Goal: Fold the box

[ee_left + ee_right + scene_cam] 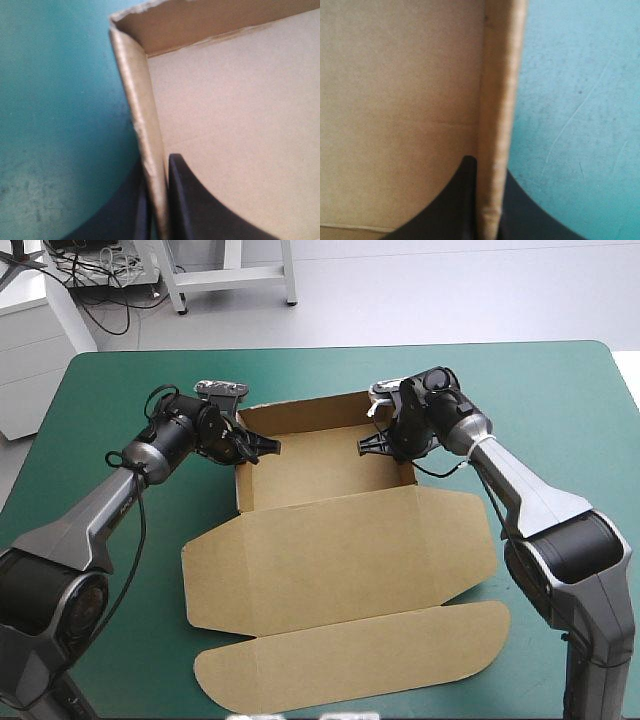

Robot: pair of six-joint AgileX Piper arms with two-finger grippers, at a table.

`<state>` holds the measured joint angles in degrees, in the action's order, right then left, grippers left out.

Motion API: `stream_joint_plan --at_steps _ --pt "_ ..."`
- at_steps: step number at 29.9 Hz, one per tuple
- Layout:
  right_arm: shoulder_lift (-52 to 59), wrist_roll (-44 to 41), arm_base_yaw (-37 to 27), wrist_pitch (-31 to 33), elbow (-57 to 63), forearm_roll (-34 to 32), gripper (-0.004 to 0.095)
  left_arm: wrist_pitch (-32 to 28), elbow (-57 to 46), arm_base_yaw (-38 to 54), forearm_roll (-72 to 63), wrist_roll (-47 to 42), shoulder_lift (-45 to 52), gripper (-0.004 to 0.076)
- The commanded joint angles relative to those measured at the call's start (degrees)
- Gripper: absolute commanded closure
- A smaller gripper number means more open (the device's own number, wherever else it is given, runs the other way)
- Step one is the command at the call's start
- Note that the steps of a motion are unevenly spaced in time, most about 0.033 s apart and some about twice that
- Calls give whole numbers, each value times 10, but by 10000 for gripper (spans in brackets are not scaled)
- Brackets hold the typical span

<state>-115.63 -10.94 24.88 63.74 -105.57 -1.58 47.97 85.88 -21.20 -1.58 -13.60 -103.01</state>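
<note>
Walls of the box [330,470], one clamped by the left gripper [268,448] and one by the right gripper [363,448], could buckle or untuck if either pulls outward unevenly.

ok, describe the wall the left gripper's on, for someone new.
On the teal-green table cover, the brown cardboard box stands as an open tray, lid flat toward the robot. It's the tray's left side wall, pinched by the left gripper, one black finger inside, one outside; the right gripper holds the opposite wall.
</note>
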Motion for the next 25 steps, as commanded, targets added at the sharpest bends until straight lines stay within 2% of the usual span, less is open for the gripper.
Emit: stream_joint_plan --at_steps 1,11,15,18,21,25 --pt "19 21 -6 -68 -20 57 928 -19 12 -14 -39 22 0 733" --pt "-6 41 -21 -88 -24 56 922 -23 17 -14 -37 23 -47 732" --pt "-6 74 -24 -69 -47 56 829 -18 17 -14 -36 62 -42 715" --pt "-6 78 -24 -58 -73 56 700 -11 17 -14 -32 63 -30 641" --pt "-6 78 -24 -40 -98 55 582 -7 17 -14 -11 63 -14 522" --pt "-6 78 -25 -9 -119 52 527 -7 17 -13 -6 61 3 400"
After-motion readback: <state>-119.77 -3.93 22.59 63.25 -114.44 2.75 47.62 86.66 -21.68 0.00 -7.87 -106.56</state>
